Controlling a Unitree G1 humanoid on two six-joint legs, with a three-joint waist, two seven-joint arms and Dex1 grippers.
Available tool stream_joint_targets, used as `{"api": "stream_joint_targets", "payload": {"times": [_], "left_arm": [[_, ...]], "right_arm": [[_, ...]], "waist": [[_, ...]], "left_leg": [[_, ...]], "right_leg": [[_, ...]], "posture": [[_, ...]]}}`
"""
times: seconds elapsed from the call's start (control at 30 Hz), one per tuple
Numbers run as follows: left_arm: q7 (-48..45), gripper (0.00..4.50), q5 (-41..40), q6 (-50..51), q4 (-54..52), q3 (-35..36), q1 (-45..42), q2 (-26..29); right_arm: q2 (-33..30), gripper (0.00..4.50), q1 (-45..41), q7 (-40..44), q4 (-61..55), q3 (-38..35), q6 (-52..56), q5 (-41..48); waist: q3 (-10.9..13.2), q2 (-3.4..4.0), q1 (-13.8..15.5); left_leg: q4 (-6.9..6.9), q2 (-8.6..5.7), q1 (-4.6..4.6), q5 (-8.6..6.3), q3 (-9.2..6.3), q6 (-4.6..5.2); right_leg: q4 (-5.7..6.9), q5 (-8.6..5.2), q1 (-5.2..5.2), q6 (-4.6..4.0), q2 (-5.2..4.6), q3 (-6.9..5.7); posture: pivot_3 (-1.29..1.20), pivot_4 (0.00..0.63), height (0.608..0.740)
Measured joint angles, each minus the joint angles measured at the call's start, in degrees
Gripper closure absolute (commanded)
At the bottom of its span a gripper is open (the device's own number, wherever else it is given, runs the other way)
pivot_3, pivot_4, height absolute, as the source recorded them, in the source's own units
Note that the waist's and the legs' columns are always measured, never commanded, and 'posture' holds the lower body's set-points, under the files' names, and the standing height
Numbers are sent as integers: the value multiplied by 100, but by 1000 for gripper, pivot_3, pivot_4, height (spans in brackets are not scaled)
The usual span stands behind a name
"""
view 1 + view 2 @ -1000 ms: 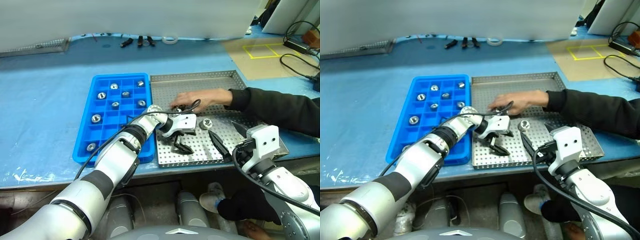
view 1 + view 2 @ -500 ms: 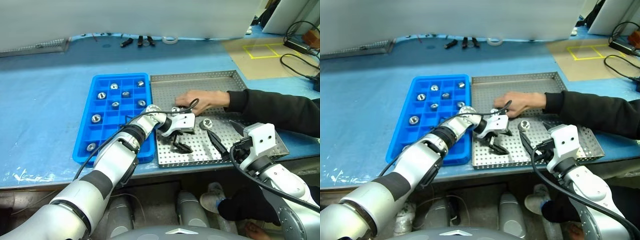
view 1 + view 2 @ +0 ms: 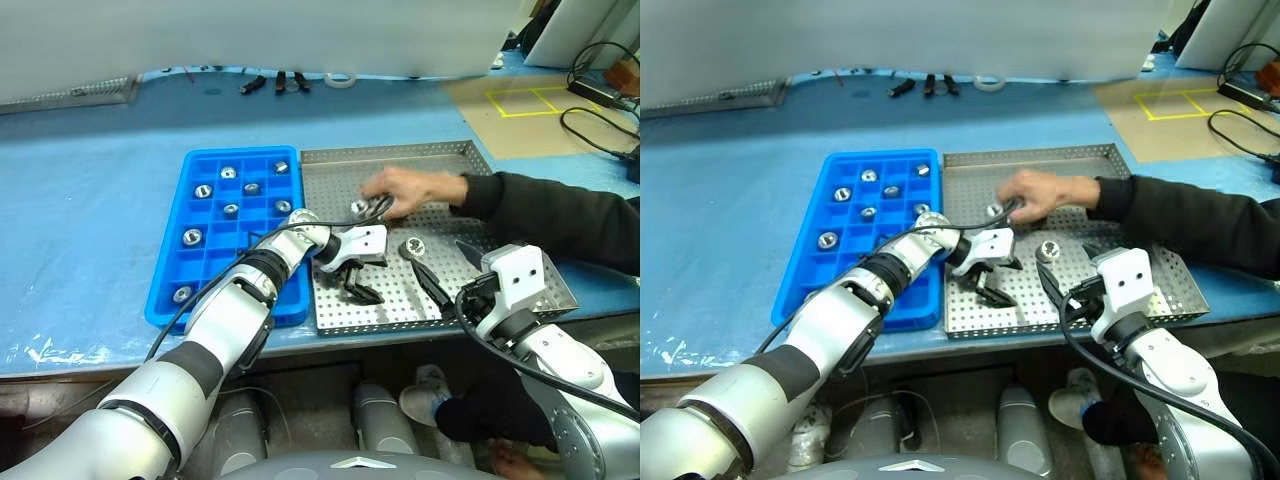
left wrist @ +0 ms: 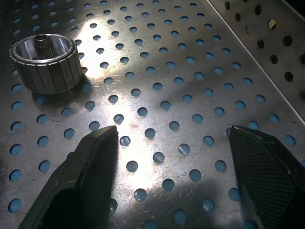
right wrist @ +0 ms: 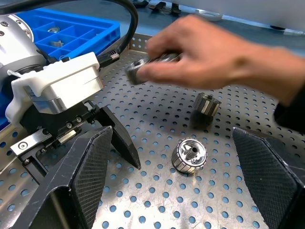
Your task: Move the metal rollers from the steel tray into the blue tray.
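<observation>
The steel tray (image 3: 390, 153) lies right of the blue tray (image 3: 192, 268), which holds several metal rollers (image 3: 229, 172) in its compartments. My left gripper (image 3: 362, 287) hovers open just over the steel tray's perforated floor, nothing between its fingers (image 4: 90, 162); one roller (image 4: 45, 62) stands a little beyond them. My right gripper (image 3: 450, 268) is open too, raised over the tray's near right part, with a roller (image 5: 189, 155) lying ahead of it and another roller (image 5: 206, 105) behind that. A person's hand (image 3: 412, 186) holds a roller (image 3: 360, 207) above the tray's middle.
The person's black sleeve (image 3: 560, 215) crosses the tray's right side. Small tools (image 3: 270, 82) and a tape roll (image 3: 340, 78) lie at the table's back edge. A grey perforated strip (image 3: 70, 95) sits far left. Cables (image 3: 600, 120) and a cardboard sheet (image 3: 520, 110) are at the right.
The person's hand has picked a roller off the steel tray floor and drawn it up and slightly right. Both of my grippers have kept still.
</observation>
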Motion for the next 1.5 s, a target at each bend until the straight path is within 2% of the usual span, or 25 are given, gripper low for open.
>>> {"api": "stream_joint_targets", "payload": {"times": [0.93, 1.2, 1.5], "left_arm": [[50, 504, 3, 7, -22, 60, 13, 2], [266, 504, -183, 294, -24, 433, -46, 38], [-87, 504, -408, 361, -200, 615, -110, 281]], "right_arm": [[-18, 240, -31, 36, 4, 46, -8, -74], [-22, 240, -105, 82, 46, 101, 2, -87], [-60, 240, -222, 125, 88, 107, 10, -86]], "waist": [[0, 1, 28], [-1, 1, 40], [0, 1, 178]], "left_leg": [[-41, -1, 0, 0, 3, -1], [-72, -1, 1, 0, 14, -1], [-73, 0, 2, 0, 22, -1]], "right_leg": [[-42, 19, 2, -31, 1, -3], [-65, 22, 0, -36, 2, -6], [-68, 23, 1, -37, 0, -5]], "posture": [[-523, 150, 740], [-503, 150, 740], [-481, 150, 740]]}}
